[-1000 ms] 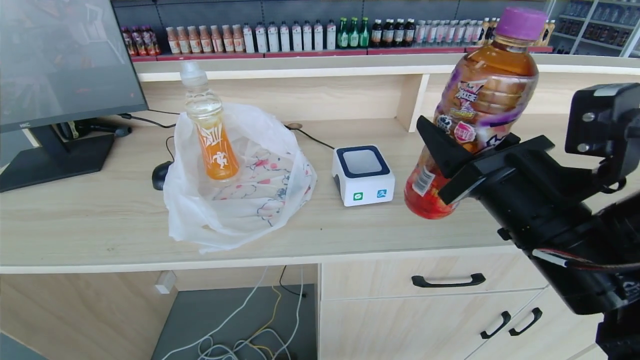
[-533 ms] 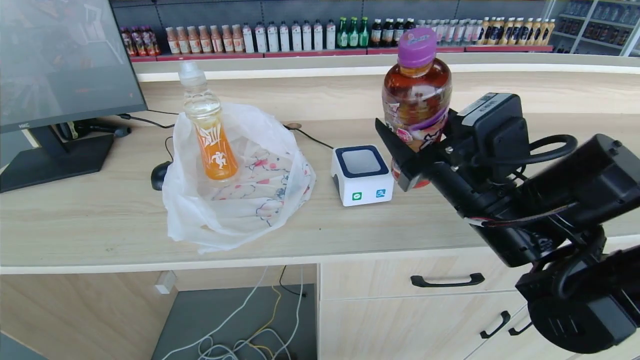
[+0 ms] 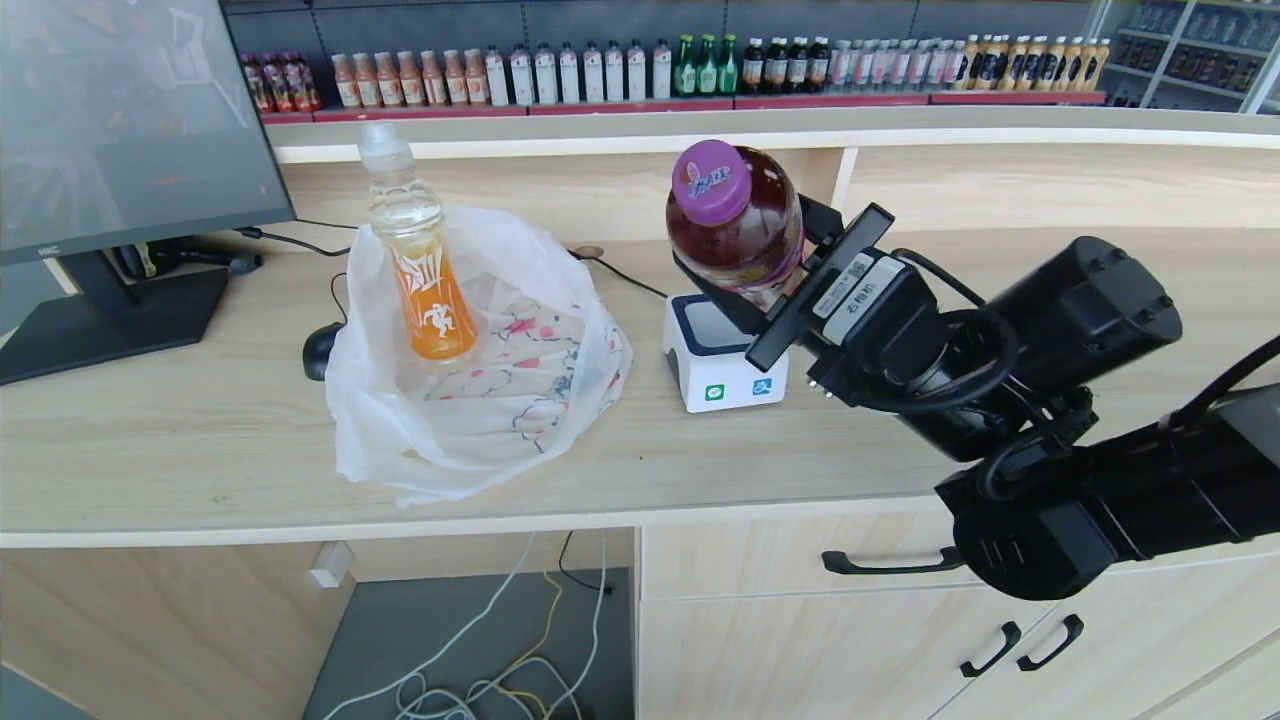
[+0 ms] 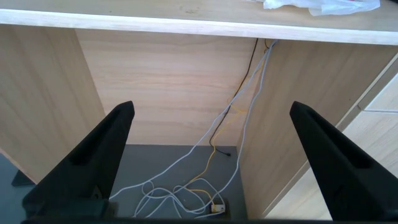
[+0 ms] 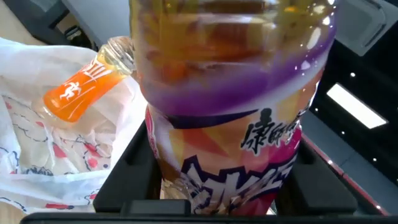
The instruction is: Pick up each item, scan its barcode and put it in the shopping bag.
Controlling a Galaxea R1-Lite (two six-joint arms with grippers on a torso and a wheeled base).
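Light wood counter (image 3: 150,450) with drawers (image 3: 760,570), monitor (image 3: 120,110) at left, bottle-lined shelf (image 3: 640,104) behind.

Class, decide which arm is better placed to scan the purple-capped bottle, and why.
Right: its gripper grips the purple-capped bottle above the scanner; the left gripper is held open in front of the counter.

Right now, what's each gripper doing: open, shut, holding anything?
Left gripper: open, holding nothing.
Right gripper: shut on the purple-capped bottle, over the scanner.
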